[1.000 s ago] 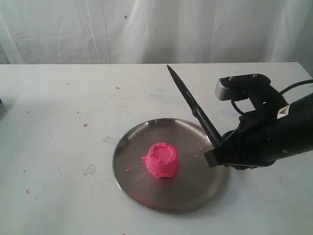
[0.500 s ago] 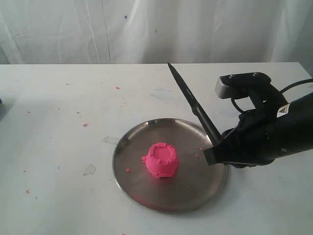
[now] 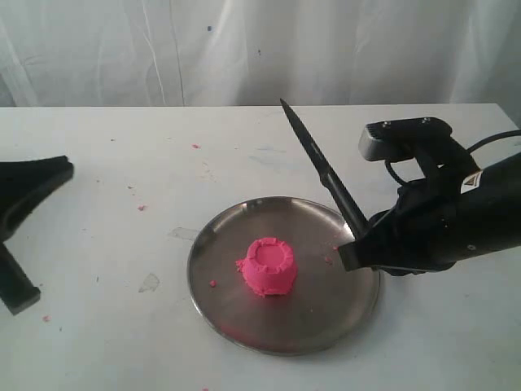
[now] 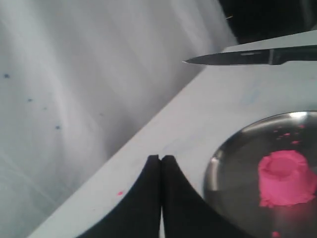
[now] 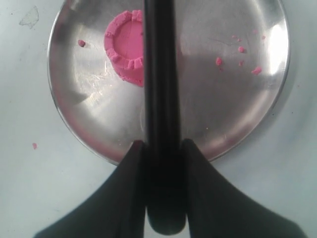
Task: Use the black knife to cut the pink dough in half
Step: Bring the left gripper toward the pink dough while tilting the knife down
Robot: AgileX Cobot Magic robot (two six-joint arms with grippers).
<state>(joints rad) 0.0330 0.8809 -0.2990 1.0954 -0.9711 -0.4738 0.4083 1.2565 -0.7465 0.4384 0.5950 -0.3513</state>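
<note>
The pink dough [image 3: 271,266] [image 4: 286,177] [image 5: 126,47], a small cup-shaped lump with a rimmed top, stands whole near the middle of a round steel plate [image 3: 203,244] [image 5: 64,114]. My right gripper [image 3: 362,248] [image 5: 159,144] is shut on the handle of the black knife [image 3: 321,171] [image 4: 247,57] [image 5: 159,74] over the plate's right rim. The blade slants up and away to the back, clear of the dough. At the left edge of the exterior view, well left of the plate, my left gripper [image 3: 61,169] [image 4: 161,157] is shut with nothing in it.
Tiny pink crumbs [image 5: 237,49] lie on the plate and are scattered over the white table [image 3: 122,163]. A white curtain [image 3: 260,49] hangs behind the table's far edge. Small scraps of clear film [image 3: 149,283] lie left of the plate.
My left gripper has come into the exterior view from the left edge. The right gripper and knife have hardly moved, and the dough is unchanged.
</note>
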